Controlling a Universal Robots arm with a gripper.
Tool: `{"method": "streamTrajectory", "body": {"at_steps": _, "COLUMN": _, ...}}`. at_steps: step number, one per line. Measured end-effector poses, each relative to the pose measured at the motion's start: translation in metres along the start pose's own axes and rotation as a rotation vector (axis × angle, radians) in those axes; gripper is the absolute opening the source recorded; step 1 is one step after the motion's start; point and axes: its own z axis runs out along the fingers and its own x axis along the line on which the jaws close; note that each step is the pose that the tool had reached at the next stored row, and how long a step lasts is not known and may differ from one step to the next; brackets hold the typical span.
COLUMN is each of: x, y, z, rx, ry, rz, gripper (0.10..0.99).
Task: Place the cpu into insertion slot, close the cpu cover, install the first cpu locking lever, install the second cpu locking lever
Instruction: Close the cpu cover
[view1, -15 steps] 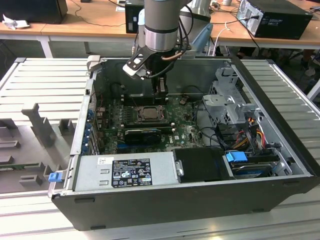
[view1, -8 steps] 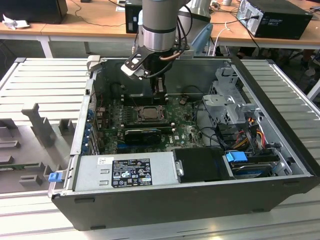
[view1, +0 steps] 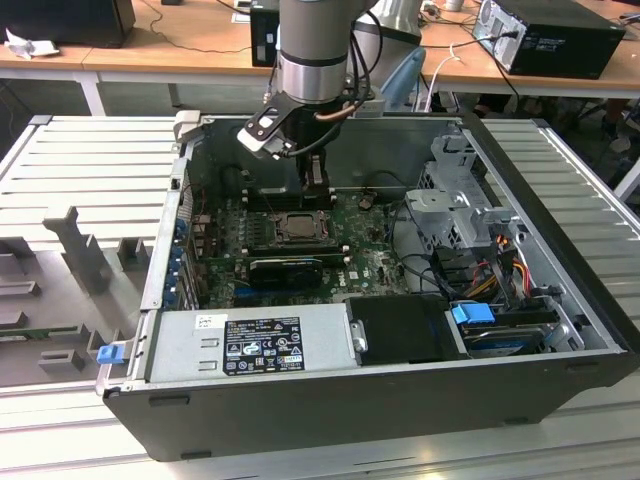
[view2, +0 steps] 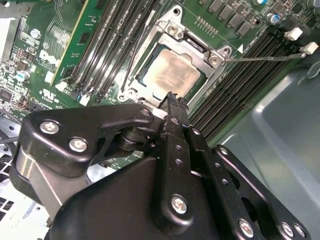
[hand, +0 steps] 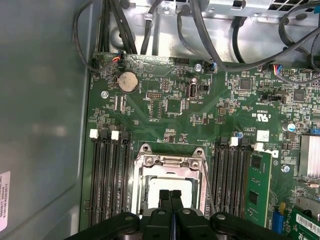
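The cpu (view2: 170, 75) lies in the insertion slot (view1: 298, 228), its pale face showing through the cut-out of the cpu cover (view2: 202, 50), which lies flat over it. My gripper (view2: 172, 98) hangs just above the socket's edge with its fingers pressed together and nothing between them. In the first wrist view the gripper (hand: 170, 194) points down over the cpu (hand: 187, 189), framed by the cover (hand: 170, 161). One thin locking lever (view2: 265, 57) sticks out sideways over the memory slots. Another lever (view2: 136, 55) runs along the opposite side of the socket. In the exterior view the gripper (view1: 313, 185) is inside the case.
Black memory slots (hand: 107, 175) flank the socket, with a green memory card (hand: 260, 186) in one. A black card (view1: 285, 268) lies in front of the socket, and a power supply (view1: 250, 345) beyond that. Cables (view1: 490, 265) and a drive cage (view1: 455, 205) fill the exterior view's right.
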Motion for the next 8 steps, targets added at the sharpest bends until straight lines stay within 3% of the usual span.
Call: {"method": "streamTrajectory", "body": {"at_steps": 8, "x": 0.0004, "y": -0.0056, "z": -0.0001, "rx": 0.000, "ry": 0.0001, "rz": 0.000, "gripper": 0.106}}
